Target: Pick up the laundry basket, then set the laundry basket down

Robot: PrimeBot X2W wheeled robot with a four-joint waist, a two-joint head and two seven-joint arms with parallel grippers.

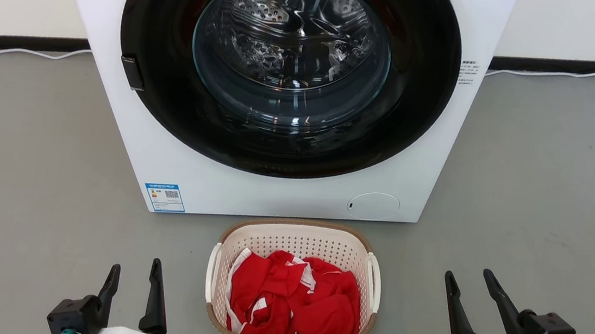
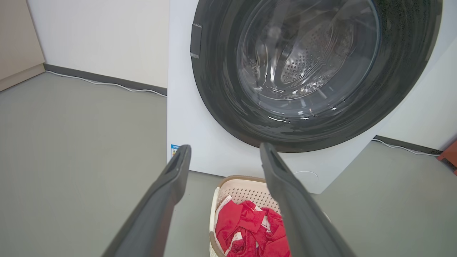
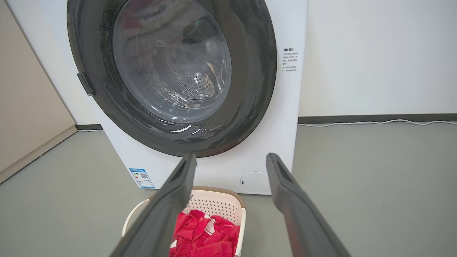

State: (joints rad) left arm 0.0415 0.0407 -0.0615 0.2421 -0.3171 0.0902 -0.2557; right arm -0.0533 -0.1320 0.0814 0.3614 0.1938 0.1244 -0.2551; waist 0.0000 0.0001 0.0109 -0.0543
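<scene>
**A:** Where does everything sit?

**B:** In the head view, the left gripper (image 1: 136,264) is at 7 o'clock, fingers spread and empty. The laundry basket (image 1: 297,226) stands at 6 o'clock, just before the washer (image 1: 272,197), with red clothes (image 1: 290,297) inside. The right gripper (image 1: 467,273) is at 5 o'clock, likewise spread and empty.

**A:** How will it handle?

**B:** Probably light, stiff plastic. Take the loop handles (image 1: 211,273) at its 9 and 3 o'clock.

Right claw (image 3: 231,157) spread, empty; laundry basket (image 3: 217,205) sits before washer (image 3: 285,125).
</scene>
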